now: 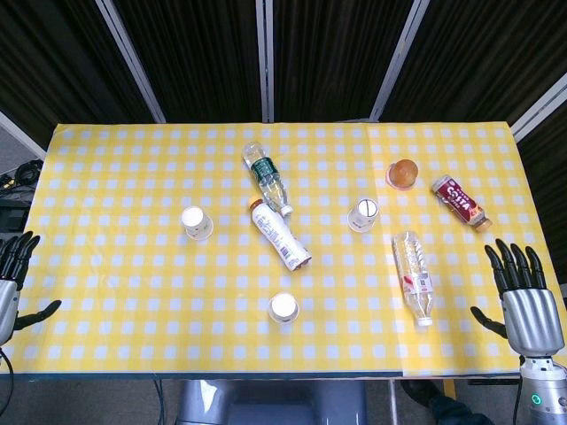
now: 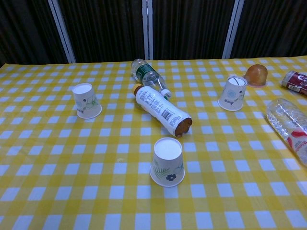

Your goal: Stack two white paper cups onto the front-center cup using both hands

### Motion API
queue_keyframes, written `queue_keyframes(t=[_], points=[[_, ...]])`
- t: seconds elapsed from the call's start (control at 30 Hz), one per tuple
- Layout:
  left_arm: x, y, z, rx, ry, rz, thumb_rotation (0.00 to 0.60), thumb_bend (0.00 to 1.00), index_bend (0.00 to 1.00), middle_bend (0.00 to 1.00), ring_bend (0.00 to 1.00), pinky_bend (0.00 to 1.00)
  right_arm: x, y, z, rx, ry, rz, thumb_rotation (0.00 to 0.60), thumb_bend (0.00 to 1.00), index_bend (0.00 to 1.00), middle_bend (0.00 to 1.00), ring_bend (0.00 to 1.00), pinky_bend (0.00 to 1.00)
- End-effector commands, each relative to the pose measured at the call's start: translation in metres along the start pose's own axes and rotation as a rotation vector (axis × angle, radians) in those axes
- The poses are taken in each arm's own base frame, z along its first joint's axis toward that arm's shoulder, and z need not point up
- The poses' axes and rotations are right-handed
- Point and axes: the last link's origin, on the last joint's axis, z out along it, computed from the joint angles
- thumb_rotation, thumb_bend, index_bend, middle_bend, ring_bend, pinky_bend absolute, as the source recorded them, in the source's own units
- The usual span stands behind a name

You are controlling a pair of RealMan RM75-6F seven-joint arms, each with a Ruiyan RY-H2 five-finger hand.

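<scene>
Three white paper cups stand upside down on the yellow checked table. The front-center cup (image 1: 283,307) (image 2: 167,161) is nearest the front edge. A second cup (image 1: 197,222) (image 2: 86,100) stands at the left, and a third cup (image 1: 362,214) (image 2: 232,93) at the right. My left hand (image 1: 12,282) hangs open off the table's left edge, far from every cup. Over the front right corner my right hand (image 1: 524,299) is open with fingers spread, holding nothing. Neither hand shows in the chest view.
A white labelled bottle (image 1: 279,234) (image 2: 161,109) lies between the cups, with a clear green-labelled bottle (image 1: 267,176) (image 2: 148,75) behind it. A clear bottle (image 1: 413,275) (image 2: 290,127), a red bottle (image 1: 460,201) (image 2: 295,81) and an orange jelly cup (image 1: 403,173) (image 2: 255,74) lie at the right.
</scene>
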Motion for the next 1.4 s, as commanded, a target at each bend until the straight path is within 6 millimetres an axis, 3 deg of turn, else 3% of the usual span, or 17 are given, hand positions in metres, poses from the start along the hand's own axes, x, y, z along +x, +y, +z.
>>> queue_keyframes(t=[0.03,0.33,0.43,0.53,0.67,0.87,1.07,1.4], points=[[-0.001,0.0,0.001,0.005,-0.007,0.003,0.6,0.0,0.0,0.0,0.0,0.0,-0.002,0.0,-0.001,-0.001,-0.01,-0.012,0.6,0.0,0.03,0.0,0.0,0.0],[-0.003,0.003,0.002,0.002,-0.018,0.018,0.6,0.0,0.0,0.0,0.0,0.0,-0.011,-0.004,0.003,-0.026,-0.082,0.073,0.6,0.0,0.03,0.0,0.0,0.0],[-0.006,0.004,0.005,0.001,-0.032,0.025,0.6,0.0,0.0,0.0,0.0,0.0,-0.016,-0.006,0.026,0.007,-0.129,0.071,0.6,0.0,0.04,0.0,0.0,0.0],[-0.011,0.005,0.009,0.006,-0.049,0.045,0.6,0.0,0.0,0.0,0.0,0.0,-0.018,-0.016,0.082,0.049,-0.166,0.083,0.6,0.0,0.06,0.0,0.0,0.02],[-0.018,0.005,0.015,0.02,-0.063,0.079,0.6,0.0,0.0,0.0,0.0,0.0,-0.024,-0.033,0.141,0.067,-0.236,0.131,0.6,0.0,0.07,0.05,0.0,0.06],[-0.024,0.001,0.02,0.057,-0.086,0.086,0.6,0.0,0.0,0.0,0.0,0.0,-0.042,-0.067,0.208,0.082,-0.362,0.166,0.6,0.0,0.09,0.16,0.05,0.17],[-0.027,-0.004,0.024,0.08,-0.095,0.094,0.6,0.0,0.0,0.0,0.0,0.0,-0.066,-0.093,0.245,0.089,-0.409,0.108,0.6,0.02,0.12,0.21,0.11,0.25],[-0.028,-0.01,0.027,0.108,-0.099,0.101,0.6,0.0,0.0,0.0,0.0,0.0,-0.093,-0.127,0.265,0.092,-0.465,0.105,0.6,0.03,0.14,0.23,0.13,0.28]])
